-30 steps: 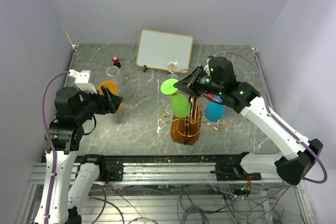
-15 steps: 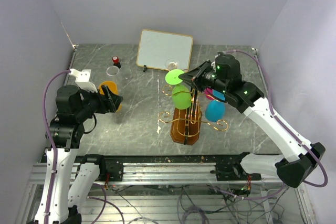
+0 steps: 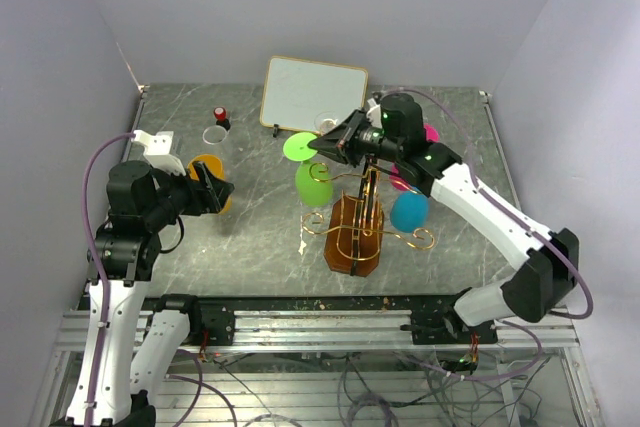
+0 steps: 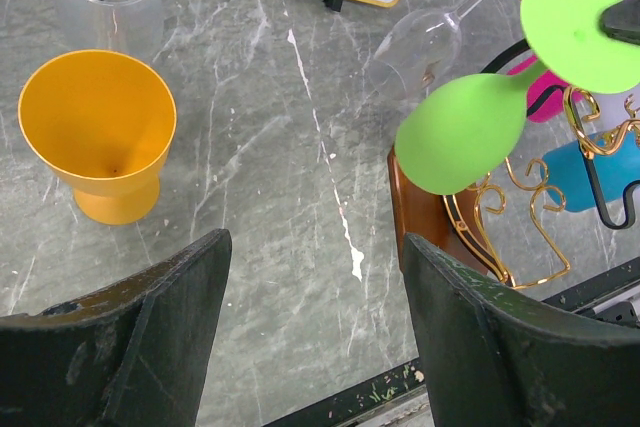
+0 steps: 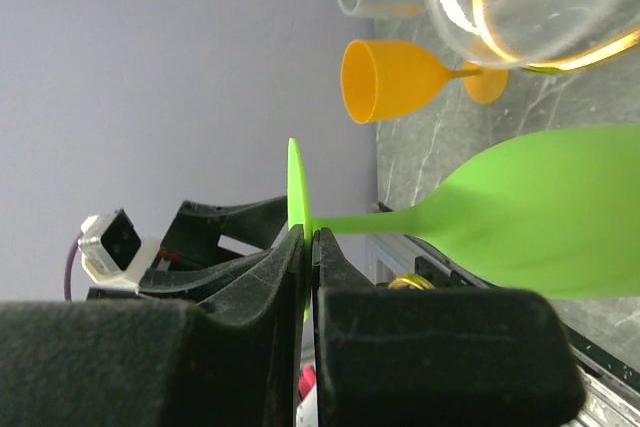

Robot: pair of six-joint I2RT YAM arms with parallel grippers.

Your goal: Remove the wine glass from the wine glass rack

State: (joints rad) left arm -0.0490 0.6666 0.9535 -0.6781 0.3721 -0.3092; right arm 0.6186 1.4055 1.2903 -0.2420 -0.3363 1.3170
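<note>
The wine glass point(image 3: 313, 184) is bright green — opaque.

A grey marbled surface point(image 3: 250, 237) with pale veins spreads below the right claw point(image 3: 320, 144). Plain pale lavender walls point(image 3: 300, 7) rise beyond it and to both sides. Nearer than it, a metal rail frame point(image 3: 320, 325) edges the surface. The light is soft and even.

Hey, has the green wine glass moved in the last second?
Yes. The green wine glass, pinched in the right gripper, has shifted left and toward the white framed board, away from the wine glass rack.
</note>
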